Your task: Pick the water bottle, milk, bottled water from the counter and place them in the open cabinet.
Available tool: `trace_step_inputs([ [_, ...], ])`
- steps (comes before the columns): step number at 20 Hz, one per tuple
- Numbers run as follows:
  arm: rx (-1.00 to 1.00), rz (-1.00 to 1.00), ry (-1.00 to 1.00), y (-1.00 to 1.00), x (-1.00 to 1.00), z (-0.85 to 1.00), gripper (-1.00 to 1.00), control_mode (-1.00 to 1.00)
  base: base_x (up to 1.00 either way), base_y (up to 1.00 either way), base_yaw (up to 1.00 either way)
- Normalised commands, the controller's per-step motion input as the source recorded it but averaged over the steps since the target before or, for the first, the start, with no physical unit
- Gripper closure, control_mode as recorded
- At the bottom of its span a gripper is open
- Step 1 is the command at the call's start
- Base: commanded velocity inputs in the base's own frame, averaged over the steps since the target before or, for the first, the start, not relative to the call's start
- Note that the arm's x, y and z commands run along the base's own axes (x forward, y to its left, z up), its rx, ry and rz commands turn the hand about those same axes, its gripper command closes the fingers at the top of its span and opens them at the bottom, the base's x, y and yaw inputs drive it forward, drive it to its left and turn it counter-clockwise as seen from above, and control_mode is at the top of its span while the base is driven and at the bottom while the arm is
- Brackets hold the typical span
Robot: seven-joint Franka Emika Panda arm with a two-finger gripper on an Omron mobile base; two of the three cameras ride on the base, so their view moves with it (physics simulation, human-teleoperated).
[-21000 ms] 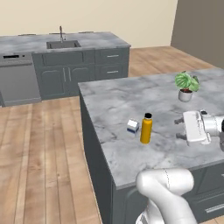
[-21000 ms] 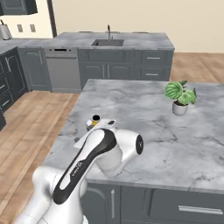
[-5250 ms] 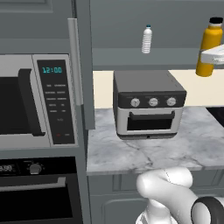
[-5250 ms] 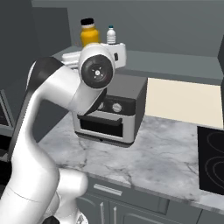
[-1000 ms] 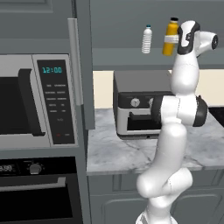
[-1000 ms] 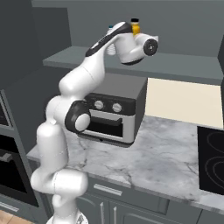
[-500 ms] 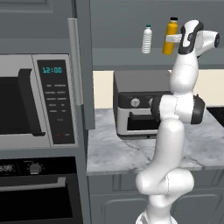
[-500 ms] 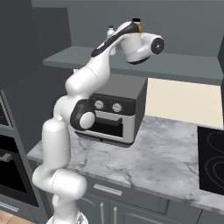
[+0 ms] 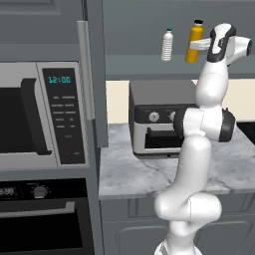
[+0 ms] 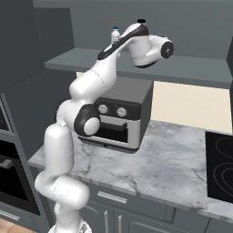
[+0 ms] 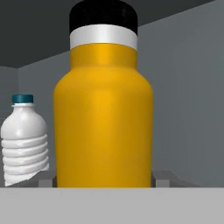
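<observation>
- Though standing upright on the shelf of the open cabinet (image 9: 139, 64), water bottle (image 11: 103, 122) not yet clear: fingers (image 11: 47, 178) opened but still narrowly around both of its lower flanks (no gap visible on either side).
- Risk one: pulling back with a finger still touching. Would drag the bottle toward the near shelf edge and tip it down onto the toaster oven (image 9: 159, 119) or the tabletop (image 9: 144, 174) below.
- Risk two: backing off unevenly or with a twist. Could rock a tall, narrow-footed bottle; contact of its base with the shelf impossible to confirm from the hand view.
- Risk three: drifting left on the way out. Bottled water (image 9: 168, 45) close by on the left, farther in on the same shelf, light and easily knocked over.
- Risk four: lifting on retreat. Little room under the cabinet ceiling above the black cap.
</observation>
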Motion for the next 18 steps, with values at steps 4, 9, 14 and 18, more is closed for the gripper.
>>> trace_step_inputs([
  [4,-0.02,0.01,0.00,0.05,0.00,-0.01,-1.00,-1.00,0.00,0.00,0.00],
  [9,-0.01,0.00,0.00,0.00,-0.21,0.00,-1.00,-1.00,0.00,0.00,0.00],
  [14,-0.03,0.00,0.02,0.00,-0.28,0.00,-1.00,-1.00,0.00,0.00,0.00],
  [18,-0.02,0.00,0.02,0.00,-0.43,0.00,-1.00,-1.00,0.00,0.00,0.00],
])
